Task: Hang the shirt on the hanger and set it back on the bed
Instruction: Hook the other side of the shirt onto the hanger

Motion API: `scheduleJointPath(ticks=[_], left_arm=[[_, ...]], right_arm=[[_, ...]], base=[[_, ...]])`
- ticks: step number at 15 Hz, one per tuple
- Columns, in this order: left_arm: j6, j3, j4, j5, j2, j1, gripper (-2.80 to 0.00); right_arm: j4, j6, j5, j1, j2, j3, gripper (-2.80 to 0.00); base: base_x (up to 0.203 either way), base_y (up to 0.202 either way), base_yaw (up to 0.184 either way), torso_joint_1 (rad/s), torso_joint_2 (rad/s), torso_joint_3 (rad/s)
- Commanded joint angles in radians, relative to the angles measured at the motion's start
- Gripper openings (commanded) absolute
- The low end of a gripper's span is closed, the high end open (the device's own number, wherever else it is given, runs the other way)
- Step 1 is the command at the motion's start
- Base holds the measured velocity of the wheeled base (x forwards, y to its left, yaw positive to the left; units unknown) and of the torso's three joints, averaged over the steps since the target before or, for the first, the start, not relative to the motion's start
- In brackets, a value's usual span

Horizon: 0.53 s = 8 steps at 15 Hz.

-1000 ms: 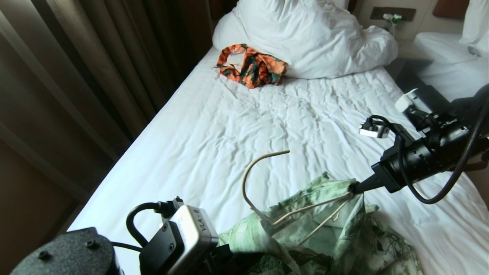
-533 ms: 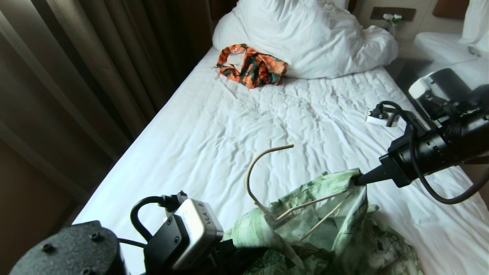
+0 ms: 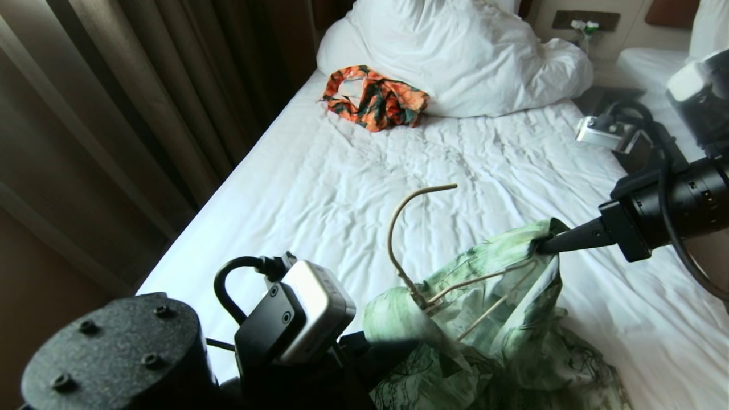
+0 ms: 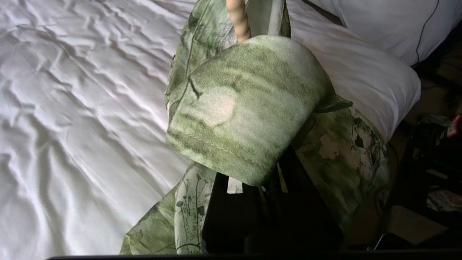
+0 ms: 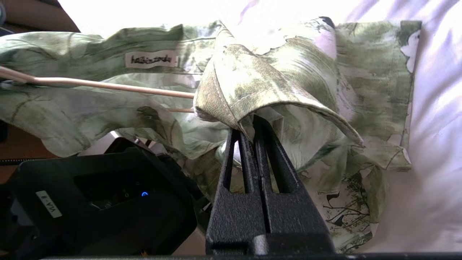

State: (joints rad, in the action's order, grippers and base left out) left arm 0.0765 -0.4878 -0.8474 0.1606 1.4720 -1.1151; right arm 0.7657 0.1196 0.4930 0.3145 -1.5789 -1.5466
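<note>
Head view shows you the hanger already inside the shirt, hook poking out above the bed, so the threading looks mostly done and laying it down is left. Your right gripper is clamped shut on the shirt's right shoulder fabric, lifting it. Your left gripper sits buried under a fold of shirt, jaws closed, though you cannot make out what it pinches.
</note>
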Motion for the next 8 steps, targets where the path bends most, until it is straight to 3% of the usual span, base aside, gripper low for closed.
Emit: scheduleJointPath(ticks=[1, 8], left_arm=[[-0.001, -0.044, -0.008, 0.001, 0.023, 0.007, -2.80], [-0.002, -0.204, -0.009, 0.002, 0.114, 0.014, -2.80]], right_arm=[[0.003, -0.001, 0.004, 0.008, 0.036, -0.011, -2.80], [-0.089, -0.003, 0.029, 0.048, 0.103, -0.030, -2.80]], base=[[0.000, 0.000, 0.000, 0.000, 0.00, 0.000], [0.000, 0.000, 0.000, 0.000, 0.00, 0.000]])
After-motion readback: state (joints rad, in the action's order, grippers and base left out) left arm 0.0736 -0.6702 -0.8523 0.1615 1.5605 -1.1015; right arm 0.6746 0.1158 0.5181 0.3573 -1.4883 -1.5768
